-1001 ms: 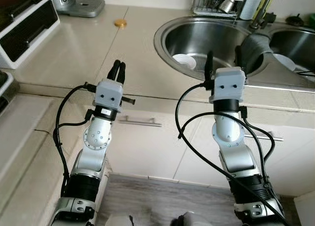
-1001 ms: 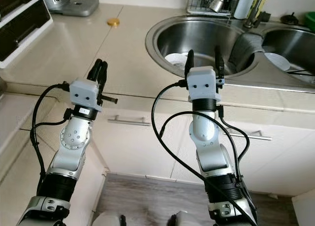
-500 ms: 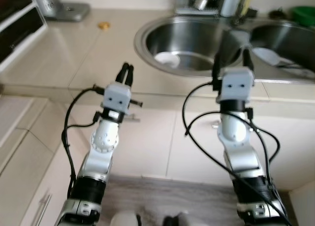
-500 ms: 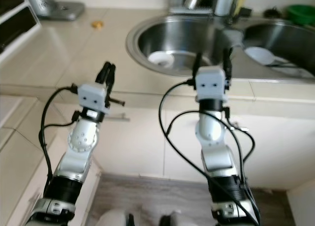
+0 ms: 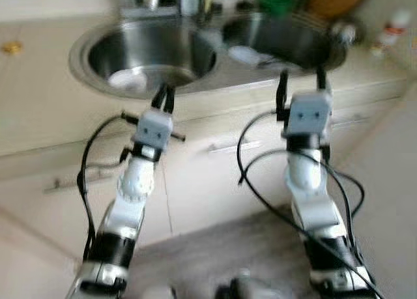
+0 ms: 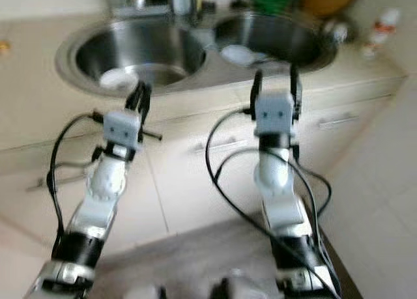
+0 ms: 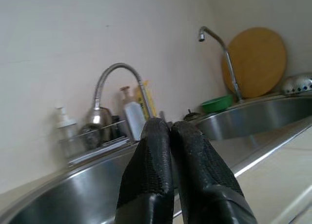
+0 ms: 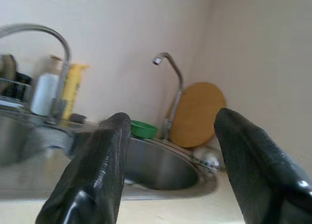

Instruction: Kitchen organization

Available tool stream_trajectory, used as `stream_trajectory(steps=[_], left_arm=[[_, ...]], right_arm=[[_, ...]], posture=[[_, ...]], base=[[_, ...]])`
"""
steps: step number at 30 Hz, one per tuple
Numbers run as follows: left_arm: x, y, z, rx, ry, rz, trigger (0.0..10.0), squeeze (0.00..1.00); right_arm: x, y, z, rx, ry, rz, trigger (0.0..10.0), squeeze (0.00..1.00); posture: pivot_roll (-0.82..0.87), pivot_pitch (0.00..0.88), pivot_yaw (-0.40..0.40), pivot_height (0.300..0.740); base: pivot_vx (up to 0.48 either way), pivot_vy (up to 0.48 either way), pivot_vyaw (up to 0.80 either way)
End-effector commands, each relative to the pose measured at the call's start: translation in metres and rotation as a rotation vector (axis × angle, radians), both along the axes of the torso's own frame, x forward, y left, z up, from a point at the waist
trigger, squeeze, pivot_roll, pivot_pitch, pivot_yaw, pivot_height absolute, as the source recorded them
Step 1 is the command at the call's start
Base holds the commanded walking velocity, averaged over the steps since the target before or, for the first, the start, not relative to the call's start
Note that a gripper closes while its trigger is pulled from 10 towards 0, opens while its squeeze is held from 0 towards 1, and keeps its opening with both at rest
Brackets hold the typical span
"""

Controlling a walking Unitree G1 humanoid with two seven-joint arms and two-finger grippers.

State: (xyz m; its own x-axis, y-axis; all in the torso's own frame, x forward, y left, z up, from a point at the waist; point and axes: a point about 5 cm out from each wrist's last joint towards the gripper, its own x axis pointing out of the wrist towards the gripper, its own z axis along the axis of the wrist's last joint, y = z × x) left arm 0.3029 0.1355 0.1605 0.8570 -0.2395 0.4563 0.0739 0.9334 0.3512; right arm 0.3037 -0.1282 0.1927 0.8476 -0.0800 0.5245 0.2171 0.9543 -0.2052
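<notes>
Sinks: you have two round steel basins set in the beige countertop. The left sink lies at 11 o'clock in your head view, the right sink at 1 o'clock, the two just beside each other.
Dishes: a white dish lies in the left sink near its front wall; another white dish lies at the near-left edge of the right sink. The head views are blurred, so you cannot tell their exact kind.
Left gripper: your left gripper has its two black fingers pressed together with nothing between them. It is raised at the counter's front edge, pointing toward the left sink.
Right gripper: your right gripper has its fingers spread wide and carries nothing. It is raised before the right sink.
Taps: a curved flexible tap stands behind the left sink, a slimmer gooseneck tap behind the right one.
Behind the sinks: a white bottle and a yellow bottle stand by the flexible tap. A green bowl and a round wooden board leaning on the wall sit at 1 o'clock.
Below: cream cabinet fronts with bar handles run under the counter.
</notes>
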Motion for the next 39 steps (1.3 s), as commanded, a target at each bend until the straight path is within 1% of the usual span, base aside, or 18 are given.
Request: stream_trajectory(steps=[1, 8, 10, 13, 17, 19, 24, 27, 30, 31, 34, 39], left_arm=[[0.001, -0.006, 0.001, 0.001, 0.0, -0.016, 10.0, 0.0], [0.001, -0.006, 0.002, 0.0, -0.003, -0.016, 10.0, 0.0], [0.001, -0.005, 0.002, 0.001, -0.004, -0.013, 10.0, 0.0], [0.001, -0.005, 0.002, 0.001, -0.003, -0.012, 10.0, 0.0], [0.001, -0.005, 0.003, -0.011, -0.01, -0.021, 10.0, 0.0], [0.001, -0.005, 0.003, -0.011, -0.009, -0.019, 10.0, 0.0], [0.001, -0.005, 0.002, -0.012, -0.002, -0.018, 10.0, 0.0], [0.002, -0.006, 0.002, -0.02, 0.005, -0.022, 10.0, 0.0], [0.002, -0.006, 0.0, -0.031, 0.019, -0.019, 10.0, 0.0], [0.004, -0.005, -0.002, -0.037, 0.041, -0.013, 10.0, 0.0], [0.006, -0.004, -0.004, -0.058, 0.068, -0.01, 10.0, 0.0], [0.006, -0.005, -0.004, -0.06, 0.069, -0.016, 10.0, 0.0]], right_arm=[[-0.001, -0.009, 0.003, -0.005, -0.017, -0.042, 10.0, 0.0], [0.0, -0.013, 0.001, -0.009, 0.0, -0.076, 10.0, 0.0], [0.001, -0.013, 0.001, -0.033, -0.002, -0.087, 10.0, 0.0], [0.001, -0.014, 0.0, -0.037, 0.007, -0.1, 10.0, 0.0], [0.003, -0.018, -0.004, -0.001, 0.043, -0.119, 10.0, 0.0], [0.004, -0.019, -0.004, -0.018, 0.041, -0.13, 10.0, 0.0], [0.004, -0.019, -0.005, -0.03, 0.049, -0.138, 10.0, 0.0], [0.006, -0.02, -0.008, -0.047, 0.076, -0.152, 10.0, 0.0], [0.007, -0.024, -0.014, -0.013, 0.118, -0.172, 10.0, 0.0], [0.007, -0.026, -0.015, 0.004, 0.131, -0.173, 10.0, 0.0], [0.007, -0.026, -0.015, 0.01, 0.13, -0.172, 10.0, 0.0], [0.007, -0.027, -0.015, 0.004, 0.133, -0.174, 10.0, 0.0]], posture=[[0.16, 0.0, -0.028, 0.74], [0.16, 0.0, -0.027, 0.74], [0.16, 0.0, -0.026, 0.74], [0.16, 0.0, -0.026, 0.74], [0.16, 0.0, -0.025, 0.74], [0.16, 0.0, -0.025, 0.74], [0.16, 0.0, -0.025, 0.74], [0.15, 0.0, -0.025, 0.74], [0.15, 0.0, -0.025, 0.74], [0.15, 0.0, -0.025, 0.74], [0.15, 0.0, -0.026, 0.74], [0.15, 0.0, -0.028, 0.74]], base=[[0.0, -0.48, -0.8], [0.0, -0.48, -0.8], [0.0, -0.48, -0.8], [0.0, -0.48, -0.8], [0.0, -0.373, -0.76], [0.0, 0.0, -0.8], [0.0, 0.0, 0.0], [0.0, 0.0, 0.0], [0.0, 0.0, 0.0], [0.0, 0.274, -0.8], [0.0, 0.411, -0.8], [0.0, 0.48, -0.8]])
